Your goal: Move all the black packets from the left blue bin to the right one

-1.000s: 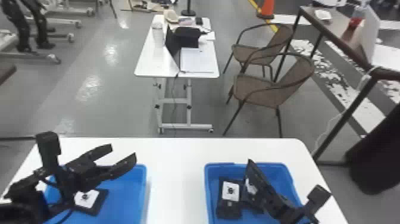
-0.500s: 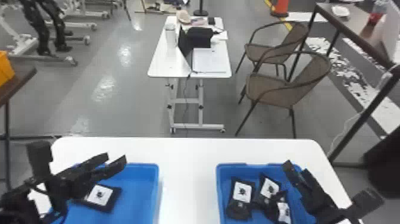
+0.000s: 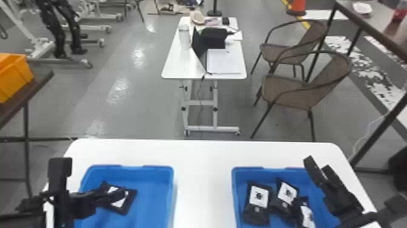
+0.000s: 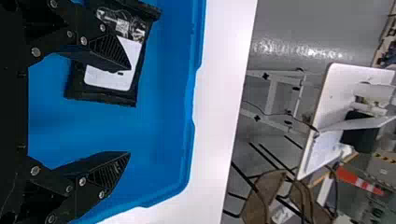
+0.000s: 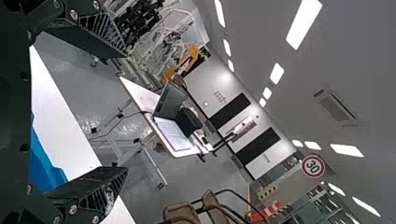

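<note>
Two blue bins stand side by side on a white table (image 3: pixel 203 182), and from where I stand a strip of bare tabletop separates them. The left blue bin (image 3: pixel 154 197) contains a single black packet (image 4: pixel 109 81), lying flat on its floor and bearing a white label; a clear window with small items behind it adjoins the label. The left gripper (image 3: pixel 115 194) is poised at this packet with its fingers spread and nothing grasped: in the left wrist view one finger crosses in front of the packet and its label, while the other is set against bare blue plastic. Whether the nearer finger touches the packet cannot be told. The right blue bin (image 3: pixel 259 173) contains three black packets, each with a white label: the first packet (image 3: pixel 257 203) lies towards the bin's left side, the second packet (image 3: pixel 286 194) lies slanted just beside it, and the third packet (image 3: pixel 306 212) lies nearer the robot, close against the second. The right gripper (image 3: pixel 318 165) is at the right-hand side of this bin, apart from the packets, its two fingers parted and empty; a corner of blue bin appears beyond one finger in the right wrist view. A third container, an orange bin (image 3: pixel 13 77), rests on a brown table (image 3: pixel 33 82) at the left; its contents cannot be made out.
</note>
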`<control>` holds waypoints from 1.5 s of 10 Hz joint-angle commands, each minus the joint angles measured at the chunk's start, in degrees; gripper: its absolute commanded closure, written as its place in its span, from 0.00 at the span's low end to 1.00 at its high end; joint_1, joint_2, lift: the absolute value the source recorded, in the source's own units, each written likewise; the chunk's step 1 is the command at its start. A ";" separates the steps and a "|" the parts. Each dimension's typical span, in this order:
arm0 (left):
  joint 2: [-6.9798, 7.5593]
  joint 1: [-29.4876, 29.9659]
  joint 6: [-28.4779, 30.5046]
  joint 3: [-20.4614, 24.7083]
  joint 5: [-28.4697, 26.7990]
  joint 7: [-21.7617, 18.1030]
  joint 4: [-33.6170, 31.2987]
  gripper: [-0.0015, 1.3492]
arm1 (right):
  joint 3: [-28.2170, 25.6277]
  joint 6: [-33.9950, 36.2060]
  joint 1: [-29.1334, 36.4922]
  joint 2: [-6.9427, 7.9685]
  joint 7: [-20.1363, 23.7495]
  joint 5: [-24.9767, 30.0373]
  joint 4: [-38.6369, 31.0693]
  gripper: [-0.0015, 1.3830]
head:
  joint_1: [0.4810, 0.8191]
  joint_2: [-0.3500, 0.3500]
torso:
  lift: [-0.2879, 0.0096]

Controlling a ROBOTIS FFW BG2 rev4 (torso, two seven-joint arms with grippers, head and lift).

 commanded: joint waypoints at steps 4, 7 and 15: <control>1.34 -6.57 6.51 -3.35 -10.77 0.00 6.85 0.32 | 0.57 0.65 -0.47 0.75 0.75 -0.29 0.94 0.12 | 0.63 0.61 | 0.97; 0.99 -9.12 5.81 -5.19 -14.99 0.09 12.13 0.32 | 0.57 0.74 -0.39 0.75 1.10 -0.64 1.20 0.12 | 0.63 0.62 | 0.97; 1.69 -11.75 2.03 -6.86 -15.43 0.44 18.98 0.00 | 0.66 0.83 -0.56 0.75 1.80 -1.52 1.90 0.12 | 0.63 0.61 | 0.97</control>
